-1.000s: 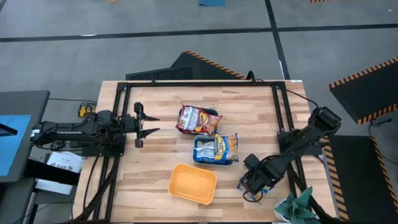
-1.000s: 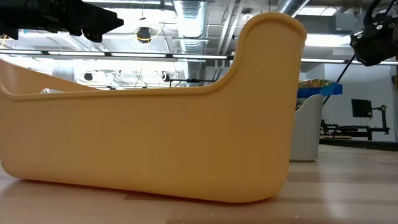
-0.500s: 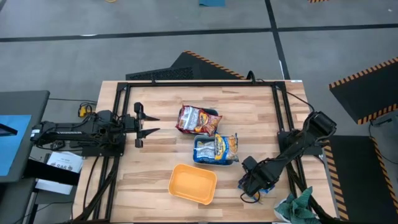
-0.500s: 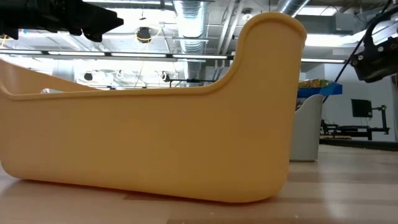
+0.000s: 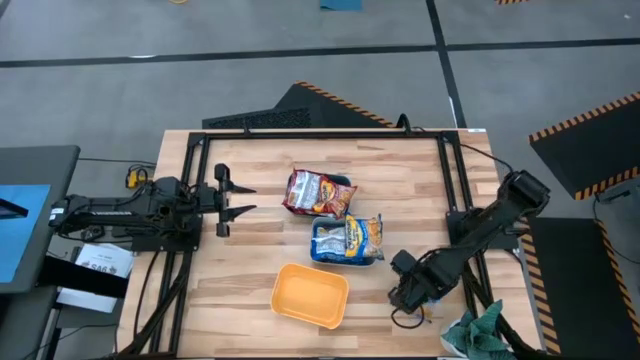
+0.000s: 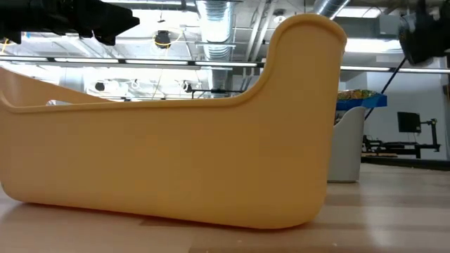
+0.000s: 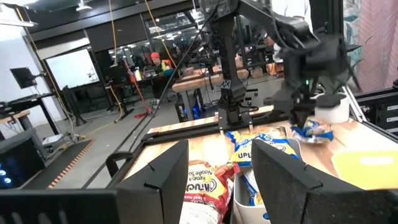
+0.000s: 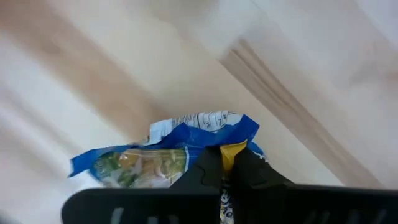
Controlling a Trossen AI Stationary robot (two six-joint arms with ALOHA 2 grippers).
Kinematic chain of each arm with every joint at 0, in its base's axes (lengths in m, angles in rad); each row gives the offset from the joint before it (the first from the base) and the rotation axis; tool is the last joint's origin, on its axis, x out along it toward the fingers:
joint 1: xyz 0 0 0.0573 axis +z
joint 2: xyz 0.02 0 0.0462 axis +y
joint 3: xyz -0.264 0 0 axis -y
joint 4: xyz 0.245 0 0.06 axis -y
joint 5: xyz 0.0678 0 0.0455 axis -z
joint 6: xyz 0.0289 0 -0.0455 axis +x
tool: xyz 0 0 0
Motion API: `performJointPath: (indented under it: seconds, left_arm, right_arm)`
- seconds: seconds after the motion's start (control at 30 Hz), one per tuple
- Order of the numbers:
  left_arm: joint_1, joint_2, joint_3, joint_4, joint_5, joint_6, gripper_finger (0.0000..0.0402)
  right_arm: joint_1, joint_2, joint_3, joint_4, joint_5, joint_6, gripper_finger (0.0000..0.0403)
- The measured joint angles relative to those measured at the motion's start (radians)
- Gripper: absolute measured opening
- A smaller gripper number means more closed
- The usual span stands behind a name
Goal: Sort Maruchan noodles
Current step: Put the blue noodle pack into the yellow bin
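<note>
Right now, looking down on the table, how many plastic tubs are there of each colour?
Orange tub: 1
Pale-blue tub: 1
Dark blue-grey tub: 1
Total: 3

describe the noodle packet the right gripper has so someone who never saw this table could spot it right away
Start at the wooden table and go to its front right corner, beside the green potted plant. There the right gripper is shut on the blue-and-white noodle packet, lifted clear of the wood. It is the only packet outside the tubs in the middle of the table.
</note>
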Motion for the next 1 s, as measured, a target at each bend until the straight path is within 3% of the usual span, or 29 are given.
performJointPath:
  seconds: [0.2,0.37,0.5,0.73,1.0]
  left_arm:
    - [0.000,0.000,0.000,0.000,0.000,0.000,0.0165]
    - [0.000,0.000,0.000,0.000,0.000,0.000,0.0165]
    - [0.000,0.000,0.000,0.000,0.000,0.000,0.0165]
    - [0.000,0.000,0.000,0.000,0.000,0.000,0.0165]
    - [0.000,0.000,0.000,-0.001,0.000,0.000,0.0165]
  right_arm:
    - [-0.001,-0.132,0.079,0.072,0.082,-0.212,0.0018]
    - [-0.038,-0.175,0.136,0.362,0.163,-0.549,0.0018]
    - [-0.110,-0.135,0.173,0.600,0.170,-0.828,0.0018]
    - [-0.236,0.015,0.271,0.826,0.017,-1.176,0.0018]
    - [-0.317,0.196,0.365,0.802,-0.127,-1.212,0.0026]
